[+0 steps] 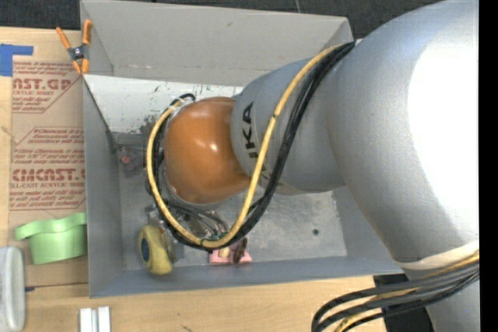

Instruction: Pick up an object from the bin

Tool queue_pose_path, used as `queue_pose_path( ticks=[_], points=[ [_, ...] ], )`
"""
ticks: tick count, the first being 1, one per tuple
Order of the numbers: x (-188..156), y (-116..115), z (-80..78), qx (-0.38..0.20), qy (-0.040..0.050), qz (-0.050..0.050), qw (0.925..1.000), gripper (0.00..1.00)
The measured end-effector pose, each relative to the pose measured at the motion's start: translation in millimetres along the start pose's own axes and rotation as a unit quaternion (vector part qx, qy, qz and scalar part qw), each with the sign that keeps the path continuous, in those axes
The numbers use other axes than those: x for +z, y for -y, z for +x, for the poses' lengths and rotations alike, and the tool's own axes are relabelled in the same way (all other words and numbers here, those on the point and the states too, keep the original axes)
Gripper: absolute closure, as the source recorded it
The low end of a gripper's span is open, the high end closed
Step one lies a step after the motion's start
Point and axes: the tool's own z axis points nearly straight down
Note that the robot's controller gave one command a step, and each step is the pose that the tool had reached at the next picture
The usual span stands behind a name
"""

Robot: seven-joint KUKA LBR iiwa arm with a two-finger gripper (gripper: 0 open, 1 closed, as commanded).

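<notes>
Gripper [189,224], mostly hidden under its orange dome cover [198,152] at the grey metal bin's [101,167] near left, hangs beside a yellow roll [156,249] and pink block [233,255], its opening impossible to tell.

Bin: grey metal bin [210,39], sloping walls, scuffed floor bare toward the lower right.
Floor, lower left: yellowish roll [154,251], dark centre, near the front wall.
Floor, lower centre: small pink piece [234,256], just beside the front wall.
</notes>
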Motion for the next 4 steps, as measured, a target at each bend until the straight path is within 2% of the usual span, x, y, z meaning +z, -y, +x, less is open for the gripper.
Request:
queue_pose_path(
  ticks=[2,3,4],
  points=[
    [-61,5,-3.4,-0.004,0.0042,0.0,1.0,1.0],
    [-115,7,1.3,0.001,0.0,0.0,1.0,1.0],
    [-223,-1,-1.1,-0.017,0.0056,0.0,0.9998,1.0]
  ],
)
